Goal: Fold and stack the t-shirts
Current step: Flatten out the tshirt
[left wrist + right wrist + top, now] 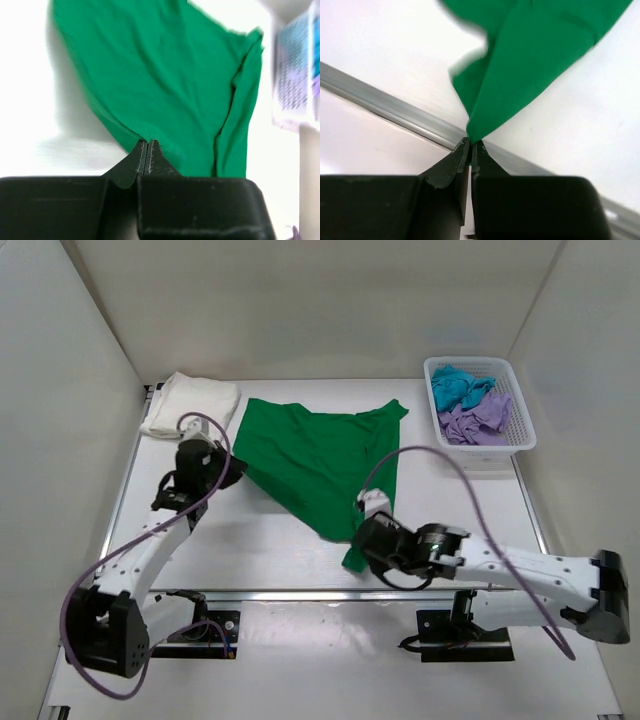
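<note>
The bright green t-shirt (315,460) lies spread in the middle of the table, partly lifted. My left gripper (232,466) is shut on its left edge; the left wrist view shows the closed jaws pinching the green cloth (165,75). My right gripper (362,540) is shut on the shirt's near corner, held above the table's front rail; the cloth (530,55) hangs from the jaws. The cream-white t-shirt (188,402) lies folded at the back left. The teal t-shirt (458,386) and the lilac t-shirt (480,422) lie crumpled in the basket.
A white plastic lattice basket (520,430) stands at the back right. White walls enclose the table on three sides. A metal rail (300,593) runs along the table's front edge, also in the right wrist view (395,112).
</note>
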`<state>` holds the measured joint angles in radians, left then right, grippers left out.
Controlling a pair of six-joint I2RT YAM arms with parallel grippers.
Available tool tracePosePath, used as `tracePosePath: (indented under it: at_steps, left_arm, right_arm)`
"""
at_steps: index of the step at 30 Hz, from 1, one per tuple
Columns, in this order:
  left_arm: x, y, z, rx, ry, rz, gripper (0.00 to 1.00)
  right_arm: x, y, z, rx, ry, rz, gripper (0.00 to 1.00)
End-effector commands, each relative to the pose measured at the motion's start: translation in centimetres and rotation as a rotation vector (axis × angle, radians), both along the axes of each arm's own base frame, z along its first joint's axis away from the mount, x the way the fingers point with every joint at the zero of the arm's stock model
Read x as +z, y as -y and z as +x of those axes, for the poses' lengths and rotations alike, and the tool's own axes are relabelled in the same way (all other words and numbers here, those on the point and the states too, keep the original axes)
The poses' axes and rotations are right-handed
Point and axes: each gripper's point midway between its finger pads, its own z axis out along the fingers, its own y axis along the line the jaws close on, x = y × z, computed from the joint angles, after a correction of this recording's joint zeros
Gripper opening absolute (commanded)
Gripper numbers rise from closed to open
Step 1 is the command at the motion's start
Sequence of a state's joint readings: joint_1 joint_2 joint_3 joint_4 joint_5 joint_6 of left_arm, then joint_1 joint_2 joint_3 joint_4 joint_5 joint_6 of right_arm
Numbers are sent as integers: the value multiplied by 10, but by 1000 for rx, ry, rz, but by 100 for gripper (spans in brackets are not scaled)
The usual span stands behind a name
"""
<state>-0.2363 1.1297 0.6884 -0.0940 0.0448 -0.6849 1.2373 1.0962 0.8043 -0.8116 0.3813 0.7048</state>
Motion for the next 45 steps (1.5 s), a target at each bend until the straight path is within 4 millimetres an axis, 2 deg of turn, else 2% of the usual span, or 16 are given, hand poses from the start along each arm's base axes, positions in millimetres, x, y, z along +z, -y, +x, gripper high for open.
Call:
tracePosePath:
  at_steps: [1, 6, 10, 11, 14, 17, 20, 23, 24, 28, 32, 33, 35, 37, 40, 45]
  left_arm:
    - [78, -29, -2, 12, 141, 42, 0]
    - [183, -55, -7, 50, 321, 17, 0]
    - [226, -59, 3, 68, 359, -5, 0]
    - [239, -55, 4, 41, 374, -26, 0]
    - [279, -87, 15, 88, 431, -96, 0]
    - [310, -98, 16, 145, 475, -61, 0]
    - [357, -101, 11, 167, 563, -25, 0]
    - [336, -104, 40, 162, 484, -33, 0]
    - [326, -103, 51, 146, 459, -53, 0]
    - [254, -101, 85, 172, 337, -32, 0]
    - [203, -98, 121, 177, 230, -16, 0]
    - [193, -95, 135, 173, 207, -15, 0]
    - [189, -79, 155, 141, 188, -26, 0]
    - [209, -72, 168, 122, 214, -33, 0]
    - [292, -71, 174, 114, 361, -28, 0]
    - [354, -89, 158, 125, 485, -72, 0]
  right_arm:
    - [98, -1, 33, -23, 189, 172, 0]
    - [245, 31, 88, -95, 482, 340, 0]
    - [352, 71, 130, -186, 722, 357, 0]
    - [360, 79, 144, -202, 742, 325, 0]
    - [451, 101, 147, -213, 901, 428, 0]
    - [501, 92, 137, -208, 1016, 458, 0]
    - [523, 70, 136, -259, 1135, 337, 0]
    - [523, 61, 179, -212, 1154, 351, 0]
    - [501, 97, 217, -324, 1077, 337, 0]
    - [415, 97, 299, -266, 842, 316, 0]
    - [361, 108, 378, -282, 719, 340, 0]
    - [387, 111, 381, -280, 780, 377, 0]
    - [386, 115, 403, -288, 804, 397, 0]
    - [406, 112, 400, -283, 860, 410, 0]
    - [462, 109, 376, -267, 1020, 440, 0]
    - [529, 110, 317, -226, 1212, 459, 0]
